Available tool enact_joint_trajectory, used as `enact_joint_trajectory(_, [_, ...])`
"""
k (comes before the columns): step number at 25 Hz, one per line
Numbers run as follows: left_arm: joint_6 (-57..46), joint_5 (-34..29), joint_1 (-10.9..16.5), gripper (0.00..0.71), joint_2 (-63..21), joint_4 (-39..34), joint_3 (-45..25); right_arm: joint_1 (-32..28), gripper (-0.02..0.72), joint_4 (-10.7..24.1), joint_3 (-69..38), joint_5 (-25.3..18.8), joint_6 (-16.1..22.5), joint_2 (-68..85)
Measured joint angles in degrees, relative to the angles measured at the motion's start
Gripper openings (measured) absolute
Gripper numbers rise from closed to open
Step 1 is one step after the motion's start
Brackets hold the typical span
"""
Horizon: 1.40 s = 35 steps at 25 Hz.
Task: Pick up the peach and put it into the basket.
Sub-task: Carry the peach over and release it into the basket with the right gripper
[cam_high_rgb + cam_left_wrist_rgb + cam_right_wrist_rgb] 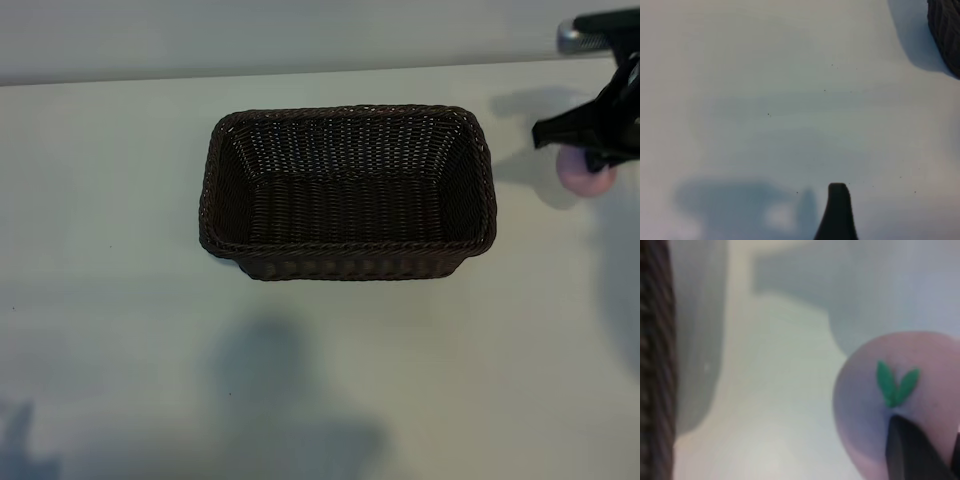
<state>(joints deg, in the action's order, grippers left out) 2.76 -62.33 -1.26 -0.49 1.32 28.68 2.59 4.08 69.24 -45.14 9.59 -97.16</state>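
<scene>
Tilting steeply down, right gripper [598, 150] clamps the peach [585, 178] beside the basket [347, 250].

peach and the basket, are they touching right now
Apart. The exterior view shows bare table between the peach, held in the right pincer, and the basket.

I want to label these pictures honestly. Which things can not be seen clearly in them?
- Peach: in the exterior view the right gripper covers its upper part.
- Peach, right wrist view: cut off by the picture's edge, and blurred.
- Right gripper: the exterior view's edge cuts it off.
- Left gripper: only one dark fingertip shows, in the left wrist view.
- Basket: both wrist views show only a sliver at an edge.
</scene>
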Motion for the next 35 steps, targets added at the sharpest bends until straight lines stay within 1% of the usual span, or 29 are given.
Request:
enact_joint_trajectory(5, [-0.11, 0.0, 0.0, 0.594, 0.0, 0.07, 0.0, 0.0, 0.039, -0.2, 0.0, -2.01, -0.36, 3.87])
enact_joint_trajectory(10, [-0.17, 0.0, 0.0, 0.594, 0.0, 0.07, 0.0, 0.0, 0.039, -0.37, 0.0, -3.3, -1.75, 4.43])
enact_joint_trajectory(12, [-0.17, 0.0, 0.0, 0.594, 0.0, 0.07, 0.0, 0.0, 0.039, -1.27, 0.02, -3.47, -2.68, 4.43])
enact_joint_trajectory(15, [-0.17, 0.0, 0.0, 0.594, 0.0, 0.07, 0.0, 0.85, 0.039, -4.08, 0.13, -3.91, -5.4, 4.43])
enact_joint_trajectory(17, [-0.17, 0.0, 0.0, 0.594, 0.0, 0.07, 0.0, 2.5, 0.039, -5.24, 0.59, -4.45, -6.29, 4.43])
enact_joint_trajectory(23, [-0.17, 0.0, 0.0, 0.594, 0.0, 0.07, 0.0, 9.76, 0.039, -6.98, 5.75, -8.08, -6.67, 4.43])
enact_joint_trajectory(28, [-0.17, 0.0, 0.0, 0.594, 0.0, 0.07, 0.0, 15.96, 0.039, -7.32, 10.58, -9.24, -6.55, 3.91])
enact_joint_trajectory(35, [-0.17, 0.0, 0.0, 0.593, 0.0, 0.12, 0.0, 21.96, 0.039, -7.5, 14.48, -10.01, -6.22, 0.0])
